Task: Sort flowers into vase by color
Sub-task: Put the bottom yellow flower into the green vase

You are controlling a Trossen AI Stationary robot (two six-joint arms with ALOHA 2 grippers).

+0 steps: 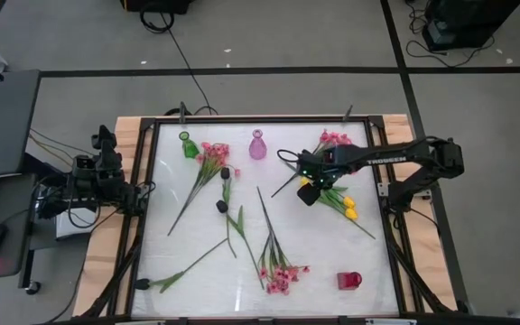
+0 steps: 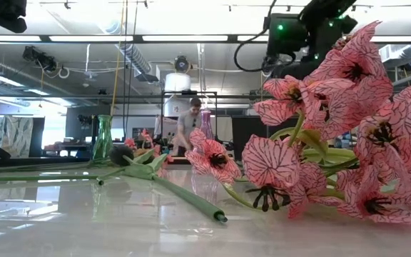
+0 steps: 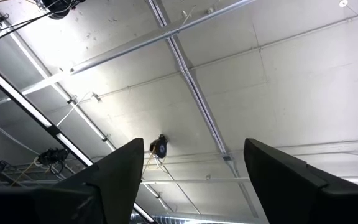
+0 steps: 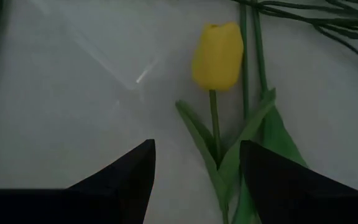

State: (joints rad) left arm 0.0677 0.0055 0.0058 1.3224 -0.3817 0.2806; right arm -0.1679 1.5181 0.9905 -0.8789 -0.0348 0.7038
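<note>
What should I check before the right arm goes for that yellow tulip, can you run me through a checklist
1. Right gripper open, nothing between its fingers: ok.
2. Yellow tulip in sight ahead of the right gripper, its stem lying between the fingers' line: ok.
3. Tulip lying free of its neighbours: not ok, other green stems run right beside it.
4. Left gripper out of the way: ok, parked at the table's left edge, open, pointing at the ceiling.
5. Vase for yellow flowers: cannot tell; green vase, pink vase and red vase show, none yellow.
</note>
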